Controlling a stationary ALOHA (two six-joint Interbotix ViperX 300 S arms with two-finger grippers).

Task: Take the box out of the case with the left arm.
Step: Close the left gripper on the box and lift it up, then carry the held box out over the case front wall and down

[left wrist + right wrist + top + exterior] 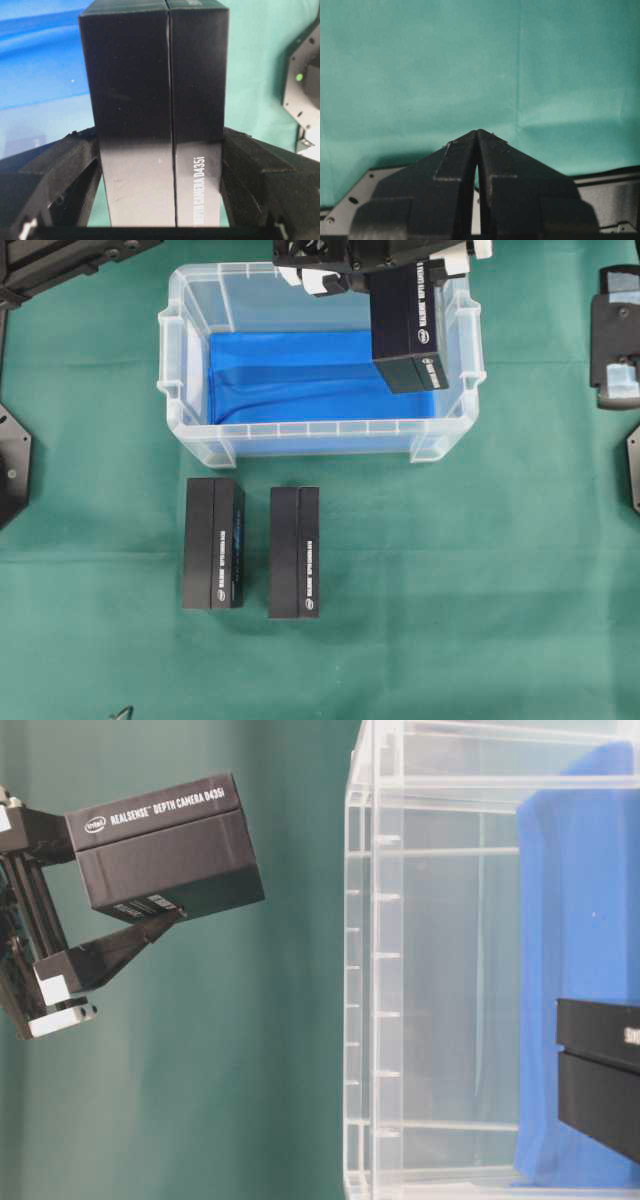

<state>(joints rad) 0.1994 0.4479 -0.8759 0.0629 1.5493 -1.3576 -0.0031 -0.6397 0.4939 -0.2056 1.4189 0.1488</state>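
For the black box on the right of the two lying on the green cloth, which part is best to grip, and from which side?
Grip the right-hand box across its two long sides near the middle, coming from above. It lies flat, long and narrow, with a free gap to the other box beside it, so fingers should fit on both sides.

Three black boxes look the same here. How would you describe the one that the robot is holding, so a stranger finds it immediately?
Find the clear plastic tub with the blue sheet at the top of the overhead view. Over its far right corner hangs a black box. Unlike the two boxes lying on the green cloth before the tub, it is gripped by the left gripper.
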